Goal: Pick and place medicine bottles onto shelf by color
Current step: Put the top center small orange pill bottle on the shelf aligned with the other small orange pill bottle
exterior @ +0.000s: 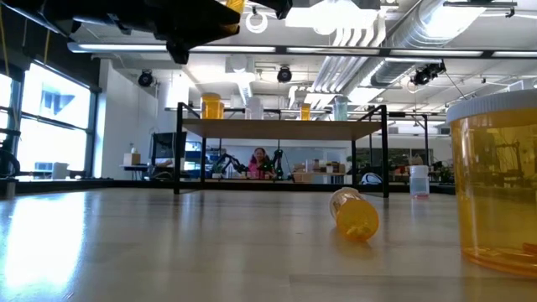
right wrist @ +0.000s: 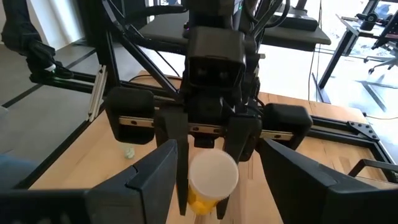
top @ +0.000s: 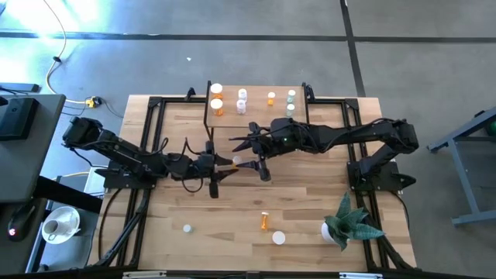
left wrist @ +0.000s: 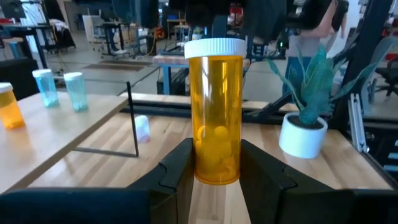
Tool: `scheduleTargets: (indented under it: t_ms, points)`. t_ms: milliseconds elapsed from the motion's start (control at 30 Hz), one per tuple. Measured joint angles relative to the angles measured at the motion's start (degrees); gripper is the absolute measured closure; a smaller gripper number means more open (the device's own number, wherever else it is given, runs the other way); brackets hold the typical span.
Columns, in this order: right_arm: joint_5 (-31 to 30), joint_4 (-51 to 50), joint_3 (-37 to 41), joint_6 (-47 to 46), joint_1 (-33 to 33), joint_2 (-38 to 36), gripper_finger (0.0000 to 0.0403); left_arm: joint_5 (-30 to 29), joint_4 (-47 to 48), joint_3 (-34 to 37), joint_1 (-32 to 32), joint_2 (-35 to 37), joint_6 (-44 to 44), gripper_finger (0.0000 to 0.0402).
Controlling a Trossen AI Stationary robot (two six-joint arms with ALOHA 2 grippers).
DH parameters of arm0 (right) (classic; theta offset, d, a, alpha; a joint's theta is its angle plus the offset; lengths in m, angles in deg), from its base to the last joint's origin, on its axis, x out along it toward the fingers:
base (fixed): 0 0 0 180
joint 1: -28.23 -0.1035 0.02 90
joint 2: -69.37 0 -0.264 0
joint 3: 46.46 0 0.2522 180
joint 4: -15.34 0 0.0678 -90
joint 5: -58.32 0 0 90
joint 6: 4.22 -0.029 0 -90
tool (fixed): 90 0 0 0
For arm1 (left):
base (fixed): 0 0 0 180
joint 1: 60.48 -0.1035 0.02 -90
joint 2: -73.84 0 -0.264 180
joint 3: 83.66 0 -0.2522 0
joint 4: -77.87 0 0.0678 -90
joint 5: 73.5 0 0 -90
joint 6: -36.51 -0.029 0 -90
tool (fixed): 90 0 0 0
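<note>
An orange medicine bottle (left wrist: 216, 112) with a white cap stands upright in the air over the table's middle, with my left gripper (left wrist: 217, 182) shut on it. My right gripper (right wrist: 214, 180) is open and faces it from the right. Its fingers stand on either side of the cap (right wrist: 212, 174) without touching. In the high view the two grippers meet just in front of the shelf (top: 260, 118). On the shelf stand orange (top: 216, 91), clear (top: 242, 94) and pale green (top: 291, 94) bottles. My left gripper pinches the lower half of the bottle's orange body (left wrist: 214, 163) between its two fingers (left wrist: 177, 171). The fingers lie level and come from the table's left. The bottle stands upright in the hold, cap up, lifted clear of the table.
An orange bottle (top: 264, 222) lies on its side near the front edge, with a larger capped one (top: 278, 238) and a small one (top: 187, 229) nearby. A potted spiky plant (top: 349, 225) stands at the front right. Black frame rails (top: 147, 139) run along both sides.
</note>
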Motion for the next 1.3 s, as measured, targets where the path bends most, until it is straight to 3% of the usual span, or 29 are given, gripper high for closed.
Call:
scheduleTargets:
  t_ms: [533, 1100, 1300]
  points:
    - [0.0, -0.31, -0.01, -2.12, 0.0, 0.0, 0.0181, -1.46, -0.02, -0.11, -1.97, -0.02, -4.12, 0.03]
    - [-1.97, -0.83, -0.01, -2.14, 0.15, -0.02, 0.0181, 1.33, 1.67, -2.33, -2.83, 0.0, -5.19, 0.03]
    - [-2.0, -1.64, -0.01, -2.75, 0.15, -0.02, 0.0219, 0.13, 2.78, -2.68, -3.13, 0.0, -5.46, 0.03]
